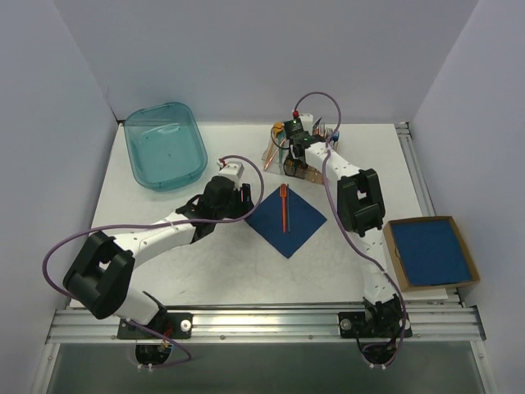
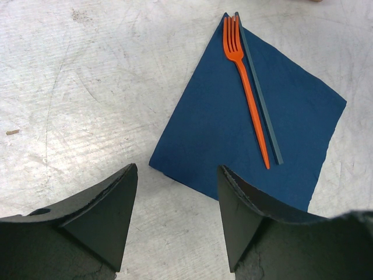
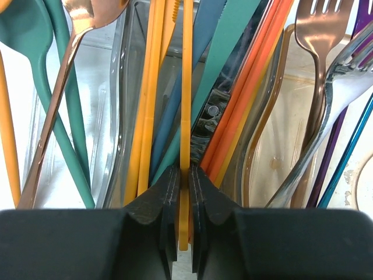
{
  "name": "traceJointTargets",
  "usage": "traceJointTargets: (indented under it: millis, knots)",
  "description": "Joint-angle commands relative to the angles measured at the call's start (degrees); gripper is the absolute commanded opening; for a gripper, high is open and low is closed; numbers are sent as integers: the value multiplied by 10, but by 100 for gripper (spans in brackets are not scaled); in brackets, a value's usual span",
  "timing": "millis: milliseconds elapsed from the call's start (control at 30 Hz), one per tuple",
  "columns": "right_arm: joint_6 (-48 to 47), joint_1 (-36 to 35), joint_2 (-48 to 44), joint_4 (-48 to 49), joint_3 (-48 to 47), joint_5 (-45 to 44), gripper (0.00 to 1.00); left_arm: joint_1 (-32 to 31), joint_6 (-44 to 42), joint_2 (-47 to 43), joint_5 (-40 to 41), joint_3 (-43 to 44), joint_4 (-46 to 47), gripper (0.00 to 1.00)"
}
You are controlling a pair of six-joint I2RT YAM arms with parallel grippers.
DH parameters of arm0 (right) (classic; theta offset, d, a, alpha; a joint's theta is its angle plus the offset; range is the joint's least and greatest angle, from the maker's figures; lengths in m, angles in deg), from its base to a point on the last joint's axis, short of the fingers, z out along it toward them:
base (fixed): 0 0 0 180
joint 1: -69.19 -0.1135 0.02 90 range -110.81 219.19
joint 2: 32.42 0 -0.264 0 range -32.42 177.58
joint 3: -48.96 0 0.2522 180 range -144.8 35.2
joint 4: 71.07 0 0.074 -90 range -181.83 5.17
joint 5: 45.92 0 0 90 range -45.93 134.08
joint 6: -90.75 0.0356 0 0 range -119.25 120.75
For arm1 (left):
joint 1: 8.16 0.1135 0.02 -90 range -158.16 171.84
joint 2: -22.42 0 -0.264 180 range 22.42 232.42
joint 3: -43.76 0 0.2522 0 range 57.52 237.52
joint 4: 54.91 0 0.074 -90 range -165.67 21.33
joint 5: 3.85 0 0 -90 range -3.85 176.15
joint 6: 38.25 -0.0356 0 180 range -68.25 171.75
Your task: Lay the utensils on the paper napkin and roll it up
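1 orange fork (image 2: pixel 249 102) and 1 slim grey-teal utensil are already laid on the paper napkin (image 2: pixel 221 128), which is spread flat like a diamond in the middle of the counter (image 1: pixel 205 271), with the fork running roughly corner to corner. The step in hand looks like utensil number 3 being fetched. The right pincer (image 3: pixel 185 175) is pushed into the clear cutlery holder (image 3: pixel 102 116) at the back and pinched tight on a slim orange handle (image 3: pixel 186 87), with other cutlery (image 3: pixel 317 70) crowded all around it. What's on the far end of that handle can't be told from here. The left pincer (image 2: pixel 176 175) is held wide with nothing in it, hovering just off the napkin's left corner. Next, a straight upward pull is probably called for so the neighbours aren't dragged out too. Then the piece would be carried over and set beside the fork. Rolling isn't started yet.
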Motion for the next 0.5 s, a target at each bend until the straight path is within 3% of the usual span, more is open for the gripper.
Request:
traceJointTargets:
  millis: [0,467]
  knots:
    - [2,7,15,-31,-1,0,2,-2,-10,-13,1,6,18,66]
    - [-38,5,-89,53,13,-25,0,-2,-11,-14,2,6,17,65]
